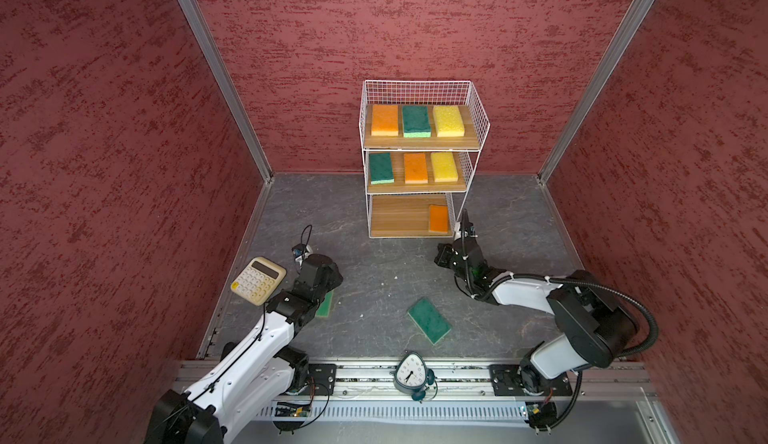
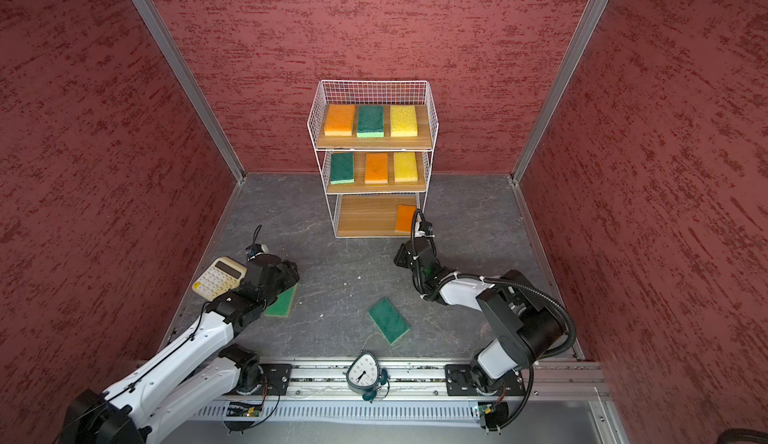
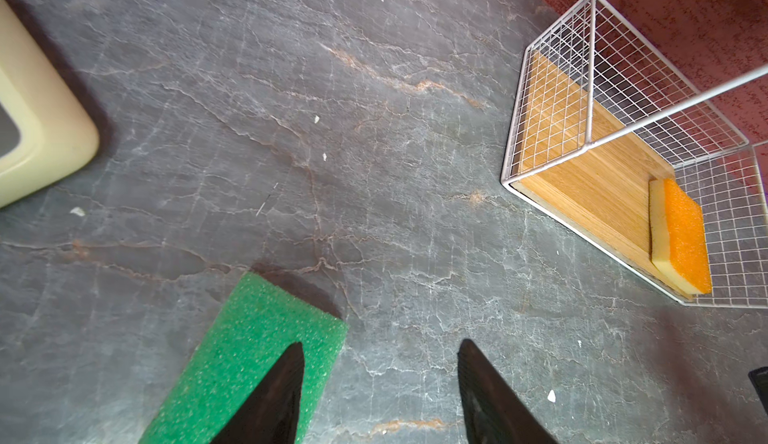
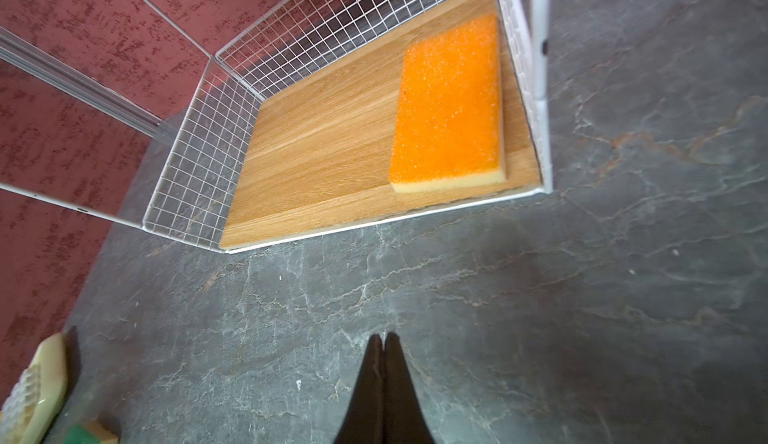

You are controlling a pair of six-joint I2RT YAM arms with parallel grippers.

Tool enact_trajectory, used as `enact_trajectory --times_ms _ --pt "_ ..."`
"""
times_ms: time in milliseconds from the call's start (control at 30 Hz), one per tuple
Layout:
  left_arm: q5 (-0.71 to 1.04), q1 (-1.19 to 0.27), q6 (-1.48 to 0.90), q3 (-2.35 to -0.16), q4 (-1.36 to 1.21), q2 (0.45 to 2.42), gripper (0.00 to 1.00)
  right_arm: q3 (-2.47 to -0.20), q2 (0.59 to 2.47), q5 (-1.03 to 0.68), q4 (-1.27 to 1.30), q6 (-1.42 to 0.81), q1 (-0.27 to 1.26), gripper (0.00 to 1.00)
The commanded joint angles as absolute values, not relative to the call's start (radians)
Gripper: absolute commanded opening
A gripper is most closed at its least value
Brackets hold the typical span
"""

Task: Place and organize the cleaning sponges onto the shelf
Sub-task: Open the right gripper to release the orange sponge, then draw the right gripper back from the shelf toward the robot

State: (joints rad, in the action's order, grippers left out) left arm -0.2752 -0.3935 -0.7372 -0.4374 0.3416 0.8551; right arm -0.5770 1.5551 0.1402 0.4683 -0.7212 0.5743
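Wooden-tiered shelf (image 1: 399,215) holds seven sponges (image 1: 416,121); left pincer (image 3: 381,343) spread, right pincer (image 4: 383,336) pressed together.

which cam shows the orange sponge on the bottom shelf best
The right wrist view: the orange sponge is large and whole. The left wrist view shows it smaller, slanted; in both top views it is tiny.
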Motion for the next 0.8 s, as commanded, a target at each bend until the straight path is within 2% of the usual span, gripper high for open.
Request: enact_trajectory --times_ms 0,233,500,767 --pt "-0.259 -0.399 -0.743 -0.426 0.296 0.861 0.6 -0.577 1.573 0.074 0.588 -0.766 0.565 0.0" --pt "-0.269 -0.399 -0.739 -0.442 0.285 0.882 0.6 -0.5 1.677 -0.004 0.811 -0.865 0.509 0.0" --pt "-0.277 -0.402 -0.739 -0.47 0.263 0.94 0.59 -0.51 1.832 -0.096 0.995 -0.928 0.454 0.0" --pt "-0.288 -0.403 -0.737 -0.473 0.254 0.953 0.59 -0.558 1.889 -0.09 1.017 -0.941 0.444 0.0"
